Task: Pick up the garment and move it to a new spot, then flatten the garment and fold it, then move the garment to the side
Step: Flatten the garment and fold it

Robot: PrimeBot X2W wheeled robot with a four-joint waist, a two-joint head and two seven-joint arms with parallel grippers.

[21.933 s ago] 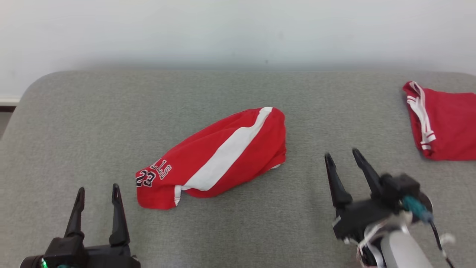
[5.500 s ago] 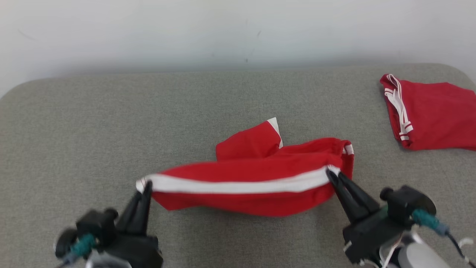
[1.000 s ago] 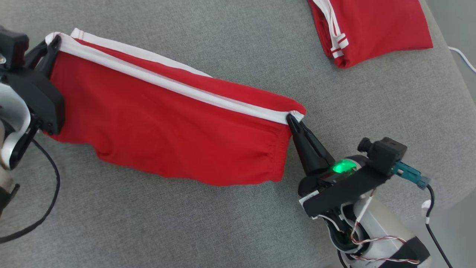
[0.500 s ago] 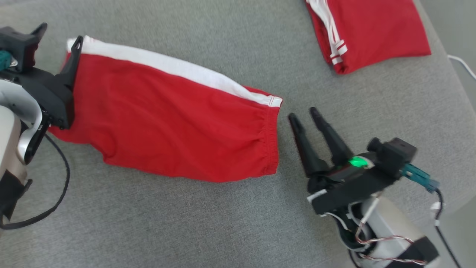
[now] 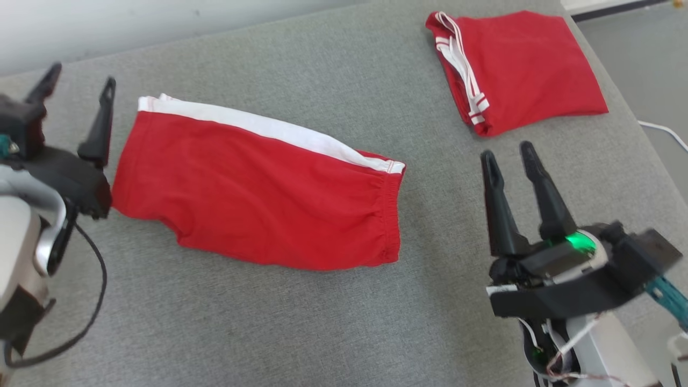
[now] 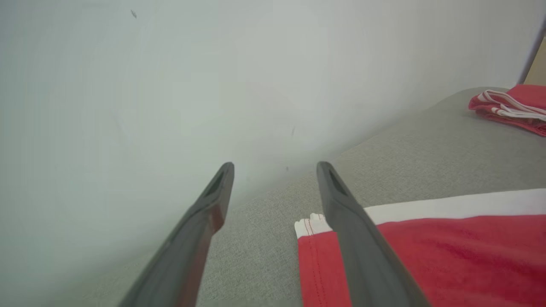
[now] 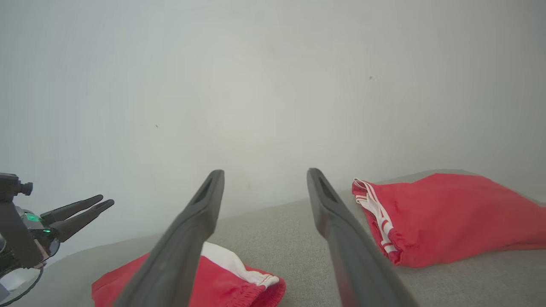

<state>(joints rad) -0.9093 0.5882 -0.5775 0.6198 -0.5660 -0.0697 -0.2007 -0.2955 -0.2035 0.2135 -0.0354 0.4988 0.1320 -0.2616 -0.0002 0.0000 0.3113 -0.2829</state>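
The garment [image 5: 258,188], red shorts with a white side stripe, lies spread flat on the grey cushioned surface [image 5: 301,322]. Its hem end points left and its elastic waistband right. My left gripper [image 5: 78,80] hovers open just off the hem end, nothing between its fingers. Off the waistband end, my right gripper [image 5: 505,150] stands open and empty, well apart from the cloth. In the left wrist view the white-striped corner [image 6: 311,224] lies beside my right-hand finger [image 6: 354,221]. The right wrist view shows the garment [image 7: 239,285] low between my fingers and the left gripper [image 7: 104,201] at far left.
A second red garment [image 5: 516,70] with white stripes lies folded at the far right corner of the surface. A pale wall [image 5: 107,27] runs behind. The surface's right edge drops to the floor, where a white cable [image 5: 666,131] lies.
Both grippers have opened and let go of the garment, which has settled flat. Both have drawn back from its ends. The head camera has also shifted.
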